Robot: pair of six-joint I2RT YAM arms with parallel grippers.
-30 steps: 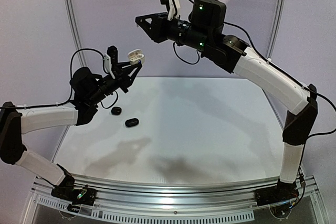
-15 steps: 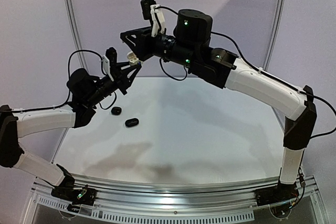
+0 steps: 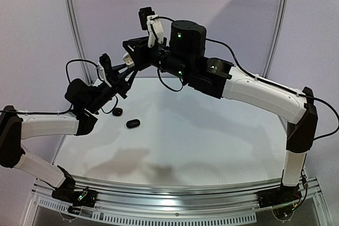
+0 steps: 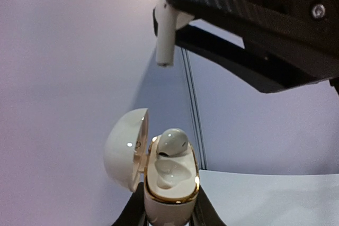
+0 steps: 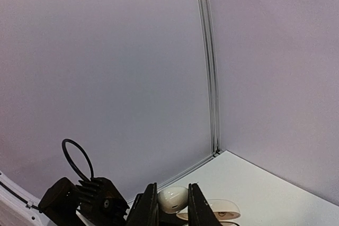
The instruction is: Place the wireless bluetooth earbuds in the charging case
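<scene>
We've got our left gripper (image 4: 169,220) clamped on the open white case (image 4: 170,197), held up in the air over the table (image 3: 212,130), with one earbud (image 4: 170,142) sitting in it, and our right gripper (image 5: 172,207) pinches the second earbud (image 4: 165,35) by its head, stem down, just above the case, not touching

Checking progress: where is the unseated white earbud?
In the left wrist view, the white earbud hangs stem-down from the right gripper, above the open case held by the left gripper.
</scene>
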